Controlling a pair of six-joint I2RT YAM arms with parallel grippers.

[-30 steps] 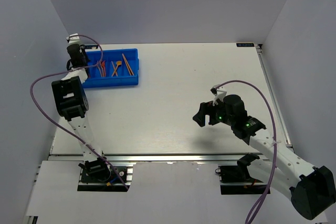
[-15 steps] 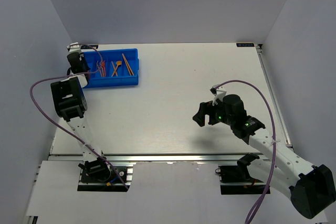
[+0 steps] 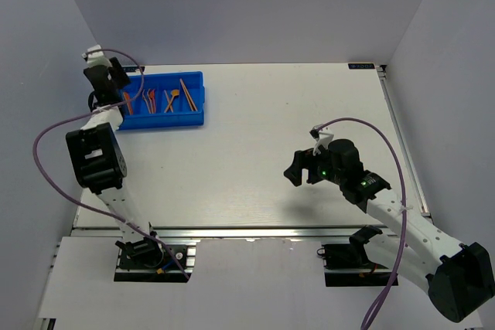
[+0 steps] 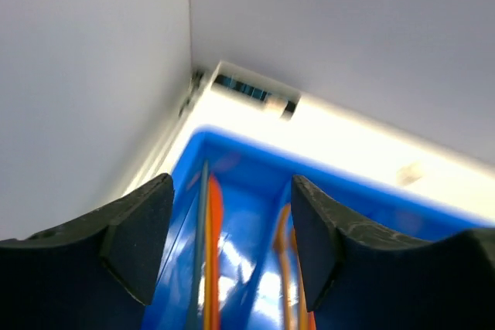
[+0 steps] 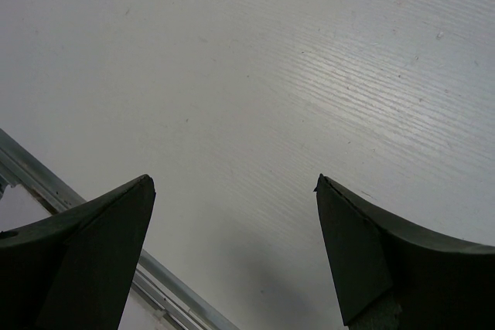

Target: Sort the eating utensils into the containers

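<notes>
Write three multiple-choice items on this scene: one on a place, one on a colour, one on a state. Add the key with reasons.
1. Where on the table does the tray sit?
A. Far left corner
B. Far right corner
C. Middle of the near edge

2. What colour is the tray?
A. White
B. Blue
C. Green

3. In what state is the right tool?
A. Shut on a fork
B. Shut on nothing
C. Open and holding nothing

Key:
1 A: the top view shows the tray at the table's far left corner.
2 B: its walls and dividers are bright blue in both the top and left wrist views.
3 C: the right wrist view shows its fingers wide apart, with only bare table between them.
</notes>
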